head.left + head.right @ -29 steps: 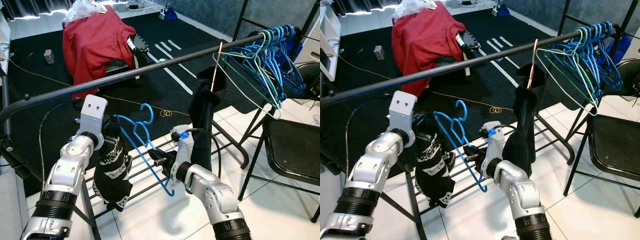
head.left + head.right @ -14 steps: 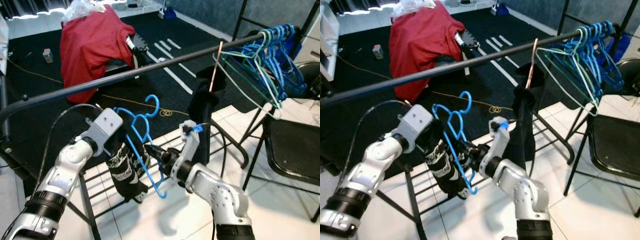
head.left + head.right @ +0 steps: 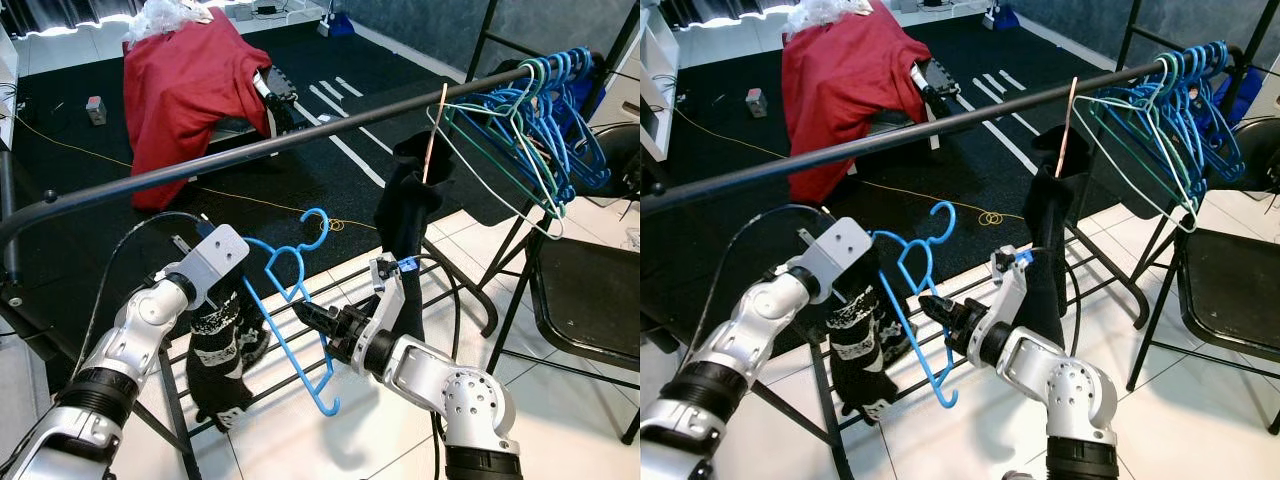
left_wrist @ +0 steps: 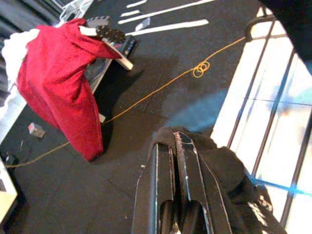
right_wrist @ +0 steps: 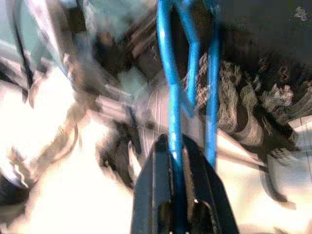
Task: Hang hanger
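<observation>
Because the long dark rail of the clothes rack crosses the scene well above both arms, with a black garment already hanging from it and a bunch of blue and green hangers crowded at its right end, the bare stretch on the left looks like the place meant for the next hanger. On the dark carpet beyond the rail a red cloth lies draped over some frame, well apart from the work. Below the rail the left arm is bent at the elbow and reaches inward, its wrist turned so the left claw is pressed shut on a black-and-white patterned garment, which sags from the grip toward the rack's lower bars, probably held up so it can be dressed onto the hanger. The right arm comes from lower right with its forearm angled up and to the left, and the right claw is closed on a limb of the blue hanger. That hanger sits between the two claws, tilted, its hook pointing up but below the rail and not yet on it, so I judge the hanging remains to be done.
</observation>
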Controlling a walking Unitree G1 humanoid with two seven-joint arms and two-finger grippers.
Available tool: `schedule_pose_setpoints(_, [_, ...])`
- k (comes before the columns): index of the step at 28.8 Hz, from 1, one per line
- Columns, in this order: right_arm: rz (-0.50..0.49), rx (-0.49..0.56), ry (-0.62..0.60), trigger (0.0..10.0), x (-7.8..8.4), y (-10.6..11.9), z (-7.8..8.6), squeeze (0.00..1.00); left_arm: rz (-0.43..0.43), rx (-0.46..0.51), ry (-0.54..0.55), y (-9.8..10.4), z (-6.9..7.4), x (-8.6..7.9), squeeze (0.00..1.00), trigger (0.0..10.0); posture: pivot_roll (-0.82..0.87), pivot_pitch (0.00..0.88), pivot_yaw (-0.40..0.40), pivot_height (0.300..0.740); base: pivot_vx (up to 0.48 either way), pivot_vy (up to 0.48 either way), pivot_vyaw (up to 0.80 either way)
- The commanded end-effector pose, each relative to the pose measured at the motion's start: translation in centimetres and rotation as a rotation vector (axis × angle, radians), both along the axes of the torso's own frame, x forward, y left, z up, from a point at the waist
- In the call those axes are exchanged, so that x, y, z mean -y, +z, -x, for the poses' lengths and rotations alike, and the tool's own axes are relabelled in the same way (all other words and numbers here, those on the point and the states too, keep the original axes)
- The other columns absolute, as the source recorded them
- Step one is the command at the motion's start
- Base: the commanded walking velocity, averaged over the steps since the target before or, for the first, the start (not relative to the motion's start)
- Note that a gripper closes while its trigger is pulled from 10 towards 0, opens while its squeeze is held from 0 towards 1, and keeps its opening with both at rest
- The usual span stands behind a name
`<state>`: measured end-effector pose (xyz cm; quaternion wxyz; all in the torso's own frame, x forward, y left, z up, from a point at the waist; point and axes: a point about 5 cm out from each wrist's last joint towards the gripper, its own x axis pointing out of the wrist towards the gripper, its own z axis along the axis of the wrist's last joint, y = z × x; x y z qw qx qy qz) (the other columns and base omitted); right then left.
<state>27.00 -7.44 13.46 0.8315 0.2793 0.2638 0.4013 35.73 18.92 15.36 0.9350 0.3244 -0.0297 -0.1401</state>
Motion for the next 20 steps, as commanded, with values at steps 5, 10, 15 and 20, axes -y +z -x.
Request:
schedule_pose_setpoints(5, [0.589,0.131,0.174,0.0,5.3,-4.0,0.9,0.0,0.025,0.041,0.003,0.6,-0.6,-0.5,0.0,10.0,-0.07,0.136,0.04,0.74,0.0,0.0,0.0])
schedule_pose_setpoints(10, [0.726,0.217,0.042,0.0,8.1,-3.0,0.5,0.0,0.0,0.045,-0.021,0.2,-0.6,-0.7,0.0,10.0,-0.07,0.144,0.042,0.74,0.0,0.0,0.0])
schedule_pose_setpoints(15, [0.669,0.284,0.019,0.0,7.3,-2.0,0.5,0.0,-0.004,0.052,-0.033,0.3,-0.6,-0.7,0.0,10.0,-0.07,0.149,0.046,0.74,0.0,0.0,0.0])
schedule_pose_setpoints(20, [0.484,0.446,0.008,0.0,5.7,0.4,0.1,0.0,-0.039,0.055,-0.083,0.3,-0.5,-0.3,0.0,10.0,-0.07,0.153,0.052,0.74,0.0,0.0,0.0])
